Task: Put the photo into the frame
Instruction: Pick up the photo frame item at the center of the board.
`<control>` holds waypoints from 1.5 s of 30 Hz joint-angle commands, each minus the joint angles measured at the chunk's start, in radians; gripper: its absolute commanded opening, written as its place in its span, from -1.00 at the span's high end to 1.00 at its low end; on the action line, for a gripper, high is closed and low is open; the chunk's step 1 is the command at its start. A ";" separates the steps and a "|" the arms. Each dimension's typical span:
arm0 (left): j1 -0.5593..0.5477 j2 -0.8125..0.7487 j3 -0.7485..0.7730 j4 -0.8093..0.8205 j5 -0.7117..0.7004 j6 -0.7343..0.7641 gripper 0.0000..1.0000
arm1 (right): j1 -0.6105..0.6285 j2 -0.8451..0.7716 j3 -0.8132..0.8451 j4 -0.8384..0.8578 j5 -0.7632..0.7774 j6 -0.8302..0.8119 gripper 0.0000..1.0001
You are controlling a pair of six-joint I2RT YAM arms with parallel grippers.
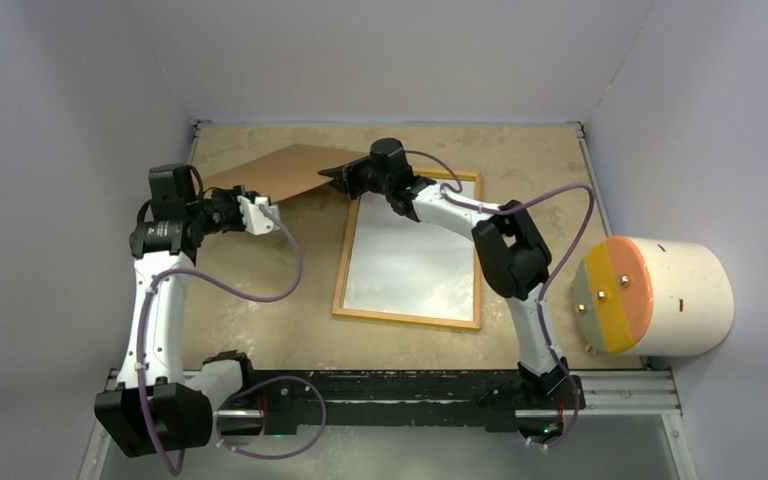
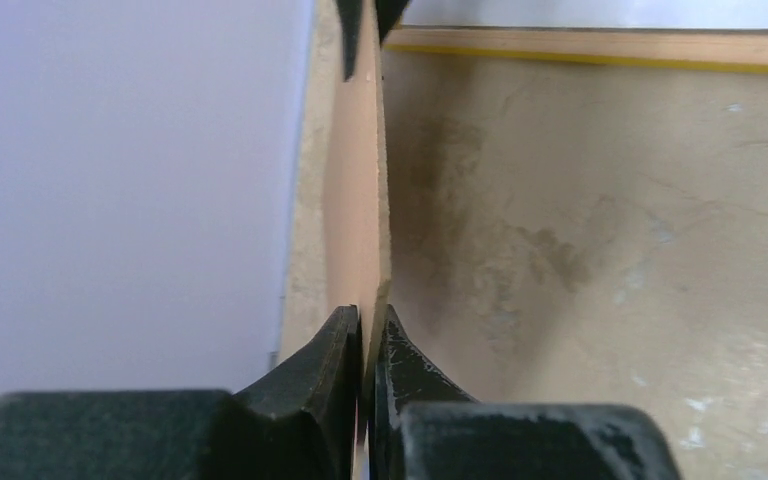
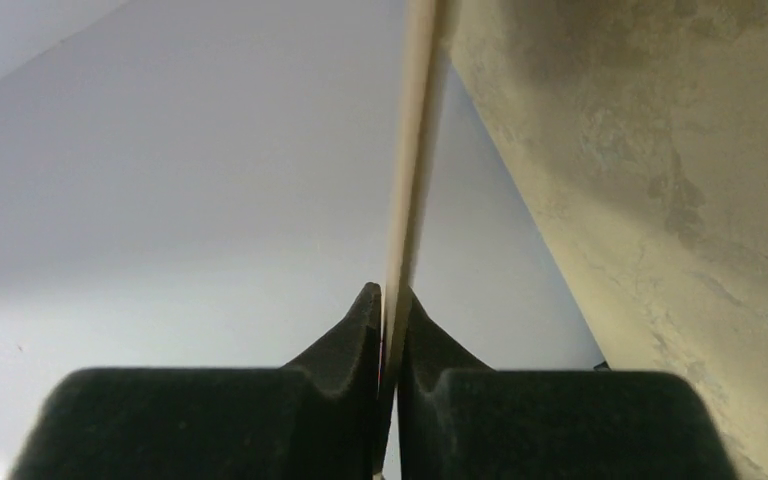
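A worn tan tabletop (image 1: 260, 330) is filling a booth with pale lilac walls, and two white and black robot arms are reaching in from its near edge. A large cream cylinder (image 1: 680, 295) is lying on its side at the table's right edge, well apart from the work, its round end banded in orange, yellow and grey-green. Near the middle, a thin rectangular picture frame (image 1: 410, 320) is lying flat with its wood-brown back facing up. The left wrist view is catching a bright yellow strip along its lower edge, so it is resting face down, ready to be loaded from behind. Filling its opening is what is looking like the photo (image 1: 410, 255), a thin rectangular print showing only a plain white reverse; no printed side is showing to confirm this. A flat brown backing board (image 1: 280, 170) is hanging tilted in the air over the far left of the table, just beside the frame's far left corner. The left gripper (image 1: 268, 208) is pinching the board's left edge with its jaws closed tight on the thin panel, and the right gripper (image 1: 330, 176) is clamping an adjacent edge the same way. Gripping two edges is probably keeping the thin board from sagging or twisting while it is being lined up over the frame's back.
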 commanded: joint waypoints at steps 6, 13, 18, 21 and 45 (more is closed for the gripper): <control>-0.010 0.026 0.040 0.274 -0.041 -0.133 1.00 | -0.015 -0.176 -0.062 0.029 -0.304 -0.314 -0.38; -0.017 0.119 0.192 0.111 0.020 -0.050 1.00 | -0.129 -0.373 -0.139 -0.251 -0.414 -1.002 -0.97; -0.020 0.137 0.250 0.011 0.095 0.012 1.00 | -0.140 -0.480 -0.017 -0.411 -0.333 -1.586 -0.98; -0.025 0.154 0.305 -0.084 0.120 0.055 1.00 | -0.138 -0.518 -0.026 -0.362 -0.347 -1.846 -0.98; -0.033 0.147 0.419 -0.360 0.146 0.263 1.00 | 0.062 -0.319 0.202 -0.519 -0.307 -2.536 -0.86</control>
